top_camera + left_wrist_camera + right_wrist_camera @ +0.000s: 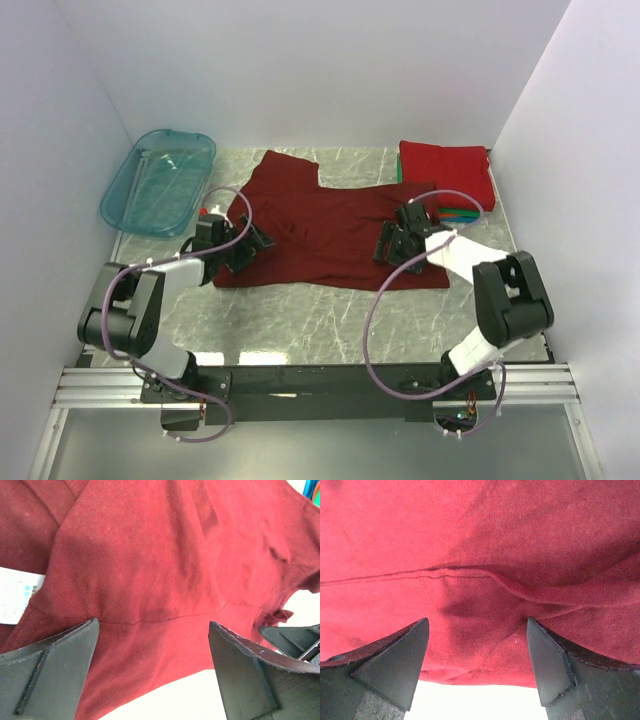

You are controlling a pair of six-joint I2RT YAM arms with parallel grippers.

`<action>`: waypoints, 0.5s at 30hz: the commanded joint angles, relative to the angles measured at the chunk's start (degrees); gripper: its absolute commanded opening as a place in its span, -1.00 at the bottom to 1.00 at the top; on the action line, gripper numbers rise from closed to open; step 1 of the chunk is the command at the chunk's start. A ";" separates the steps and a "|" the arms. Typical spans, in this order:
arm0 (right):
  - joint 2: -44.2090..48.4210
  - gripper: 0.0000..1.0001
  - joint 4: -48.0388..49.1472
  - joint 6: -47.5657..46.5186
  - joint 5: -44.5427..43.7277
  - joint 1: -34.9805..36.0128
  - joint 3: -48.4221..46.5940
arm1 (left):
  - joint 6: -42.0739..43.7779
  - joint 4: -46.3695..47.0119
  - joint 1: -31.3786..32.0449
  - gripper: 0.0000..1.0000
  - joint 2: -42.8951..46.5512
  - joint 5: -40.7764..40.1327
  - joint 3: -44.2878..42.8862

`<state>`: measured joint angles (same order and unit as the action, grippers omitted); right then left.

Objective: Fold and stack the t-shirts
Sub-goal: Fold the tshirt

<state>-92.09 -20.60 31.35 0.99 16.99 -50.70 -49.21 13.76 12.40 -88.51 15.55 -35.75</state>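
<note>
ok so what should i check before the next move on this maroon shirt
1. left claw open, nothing between the jaws: ok
2. right claw open, nothing between the jaws: ok
3. both claws over the maroon t-shirt, left one over its left part, right one over its right part: ok
4. shirt lying smooth: not ok, a raised crease runs just ahead of the right claw
5. fingertips touching the cloth: cannot tell
6. shirt's far right sleeve apart from the folded stack: cannot tell, they look very close
</note>
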 commanded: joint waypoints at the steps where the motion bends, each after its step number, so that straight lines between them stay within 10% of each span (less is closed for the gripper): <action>1: 2.61 0.71 0.91 2.48 3.93 0.49 7.62 | -1.32 -7.68 0.16 0.99 2.10 -2.36 6.29; 15: 33.72 0.82 -11.12 12.59 5.60 12.09 24.96 | -6.87 -35.81 0.25 0.99 36.55 -14.76 14.92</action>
<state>-63.20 -20.23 39.57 5.56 26.28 -27.20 -55.09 -11.97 12.60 -56.07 4.93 -21.23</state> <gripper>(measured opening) 0.910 0.994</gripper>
